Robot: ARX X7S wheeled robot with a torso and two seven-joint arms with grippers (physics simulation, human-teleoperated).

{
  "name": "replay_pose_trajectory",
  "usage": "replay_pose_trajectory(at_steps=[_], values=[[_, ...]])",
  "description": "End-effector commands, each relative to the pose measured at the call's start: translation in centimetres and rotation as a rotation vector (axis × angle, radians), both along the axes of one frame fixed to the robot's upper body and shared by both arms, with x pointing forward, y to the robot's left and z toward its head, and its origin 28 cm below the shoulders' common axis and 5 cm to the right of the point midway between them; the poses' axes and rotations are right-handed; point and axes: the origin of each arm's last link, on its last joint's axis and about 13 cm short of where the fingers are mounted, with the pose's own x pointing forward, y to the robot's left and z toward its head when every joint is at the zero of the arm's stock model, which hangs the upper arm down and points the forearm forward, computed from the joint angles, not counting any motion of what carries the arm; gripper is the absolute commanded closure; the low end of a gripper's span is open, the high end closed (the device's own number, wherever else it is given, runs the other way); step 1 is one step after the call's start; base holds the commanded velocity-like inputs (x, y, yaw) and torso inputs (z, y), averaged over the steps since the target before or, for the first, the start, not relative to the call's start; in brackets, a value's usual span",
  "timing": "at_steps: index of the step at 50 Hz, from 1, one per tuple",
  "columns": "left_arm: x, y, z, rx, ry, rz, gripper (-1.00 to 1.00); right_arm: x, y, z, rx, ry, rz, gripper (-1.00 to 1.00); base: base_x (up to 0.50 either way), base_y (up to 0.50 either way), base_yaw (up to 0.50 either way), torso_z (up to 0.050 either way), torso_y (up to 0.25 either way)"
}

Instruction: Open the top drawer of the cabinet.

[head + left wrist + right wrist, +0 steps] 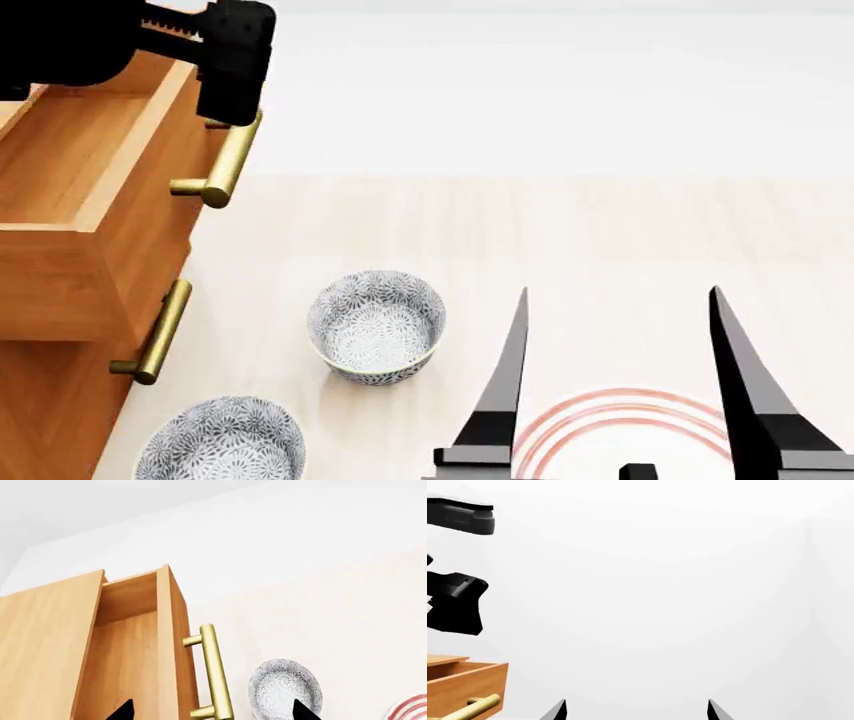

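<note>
The top drawer (94,190) stands pulled out of the cabinet (40,400); the left tool (210,712) is spread above the drawer, clear of its handle (212,672), so little remains.

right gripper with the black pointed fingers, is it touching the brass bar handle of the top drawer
Apart. Head view: right gripper hangs open over the floor, far from the top drawer's brass handle.

No text, label, brand, number or sign can be read in any of the three views — only unmarked wood, brass and patterned bowls
</note>
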Motion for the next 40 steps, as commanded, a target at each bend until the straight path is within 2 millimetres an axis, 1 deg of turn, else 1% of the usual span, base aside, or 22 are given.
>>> replay_pose_trajectory(at_steps=[1, 4, 5, 6, 8, 9, 10, 13, 17, 18, 28, 32, 33, 40], values=[[-0.5, 0.0, 2.3, -0.168, 0.181, -0.051, -1.00, 0.0, 0.0, 0.0, 0.001, -0.001, 0.002, -1.00, 0.00, 0.00, 0.00, 0.000, 0.000], [-0.4, -0.1, 2.5, -0.216, 0.209, -0.062, -1.00, -0.1, 0.1, 0.0, -0.001, 0.000, 0.004, -1.00, 0.00, 0.00, 0.00, 0.000, 0.000], [-0.3, -0.1, 2.1, -0.225, 0.261, -0.069, -1.00, -0.1, 0.2, 0.1, -0.002, -0.001, 0.006, -1.00, 0.00, 0.00, 0.00, 0.000, 0.000], [-0.3, -0.1, 2.1, -0.230, 0.274, -0.076, -1.00, -0.1, 0.2, 0.1, -0.003, -0.001, 0.006, -1.00, 0.00, 0.00, 0.00, 0.000, 0.000], [-0.2, -0.2, 2.1, -0.213, 0.267, -0.081, -1.00, 0.0, 0.1, 0.0, -0.001, 0.000, 0.004, -1.00, 0.00, 0.00, 0.00, 0.000, 0.000], [-0.3, -0.3, 2.0, -0.136, 0.223, -0.101, -1.00, 0.0, 0.1, 0.0, 0.000, -0.001, 0.003, -1.00, 0.00, 0.00, 0.00, 0.000, 0.000], [0.0, -0.3, 1.9, -0.171, 0.271, -0.086, -1.00, -0.1, 0.1, 0.1, 0.000, -0.004, 0.003, -1.00, 0.00, 0.00, 0.00, 0.000, 0.000], [0.2, -0.3, 1.7, -0.160, 0.300, -0.073, -1.00, -0.1, 0.1, 0.0, -0.001, -0.003, 0.003, -1.00, 0.00, 0.00, 0.00, 0.000, 0.000], [0.3, -0.5, 1.2, -0.094, 0.325, -0.088, -1.00, -0.1, 0.2, 0.1, -0.001, -0.003, 0.003, -1.00, 0.00, 0.00, 0.00, 0.000, 0.000], [0.5, -0.5, 1.2, -0.119, 0.333, -0.078, -1.00, -0.1, 0.2, 0.1, -0.001, -0.003, 0.004, -1.00, 0.00, 0.00, 0.00, 0.000, 0.000], [1.4, -0.2, 0.5, -0.120, 0.358, -0.026, -1.00, -0.1, 0.2, 0.1, -0.003, -0.002, 0.006, -1.00, 0.00, 0.00, 0.00, 0.000, 0.000], [1.5, -0.1, 0.2, -0.128, 0.371, -0.023, -1.00, -0.1, 0.2, 0.1, -0.004, -0.002, 0.006, -1.00, 0.00, 0.00, 0.00, 0.000, 0.000], [1.5, -0.1, 0.2, -0.151, 0.386, -0.033, -1.00, -0.1, 0.2, 0.1, -0.004, -0.002, 0.006, -1.00, 0.00, 0.00, 0.00, 0.000, 0.000], [1.8, -0.1, -0.4, -0.142, 0.395, -0.008, -1.00, 0.0, 0.2, 0.1, -0.003, -0.002, 0.006, -1.00, 0.00, 0.00, 0.00, 0.000, 0.000]])
